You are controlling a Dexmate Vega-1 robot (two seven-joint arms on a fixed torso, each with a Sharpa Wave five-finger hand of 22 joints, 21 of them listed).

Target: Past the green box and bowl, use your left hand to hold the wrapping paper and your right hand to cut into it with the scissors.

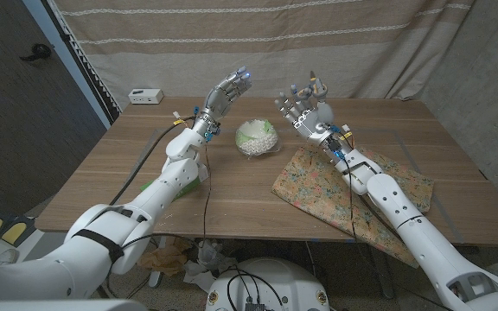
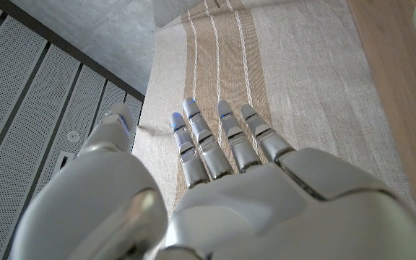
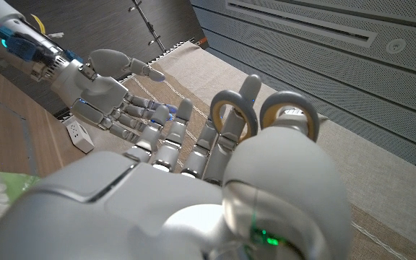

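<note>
Lying under right hand (image 1: 305,111): wrapping paper (image 1: 318,181)

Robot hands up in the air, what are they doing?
The robot is getting ready to cut paper. Its right hand is raised above the table and holds the scissors, whose grey handles show in the right wrist view. Its left hand is raised too, fingers apart, holding nothing. The flowery wrapping paper lies on the table under the right arm, not yet touched. A bowl sits between the arms.
</note>
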